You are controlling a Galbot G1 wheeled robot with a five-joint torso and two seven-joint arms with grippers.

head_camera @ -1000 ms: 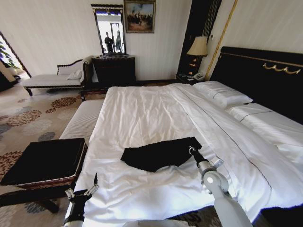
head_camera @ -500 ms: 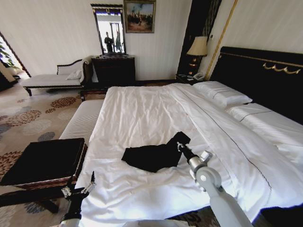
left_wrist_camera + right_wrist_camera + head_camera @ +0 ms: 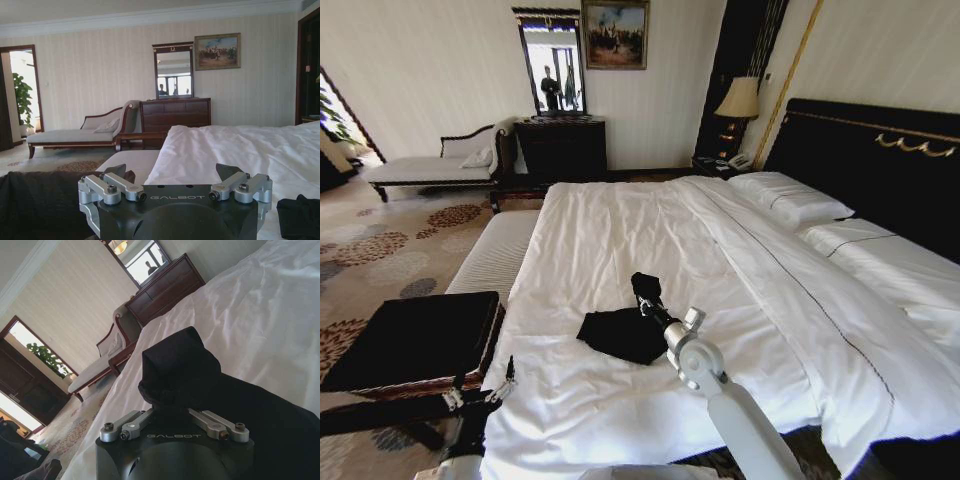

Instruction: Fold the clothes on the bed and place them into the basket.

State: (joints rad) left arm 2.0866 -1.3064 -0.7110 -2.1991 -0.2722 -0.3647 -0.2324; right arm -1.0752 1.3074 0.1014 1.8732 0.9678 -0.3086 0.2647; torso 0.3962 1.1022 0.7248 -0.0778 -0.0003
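Right end effector (image 3: 643, 297), closed on the soft black T-shirt (image 3: 620, 335), should lay the fold flat on the white-duveted bed (image 3: 620, 240); left end effector (image 3: 480, 392) waits open.

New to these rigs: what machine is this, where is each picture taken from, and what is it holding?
It is a wheeled robot with two arms ending in grippers. One camera sits on its head, looking down at the bed; the other two sit on the wrists. The right gripper is shut on a lifted edge of the black T-shirt, which lies bunched on the duvet. The left gripper hangs open at the bed's near corner, beside the basket, holding nothing.
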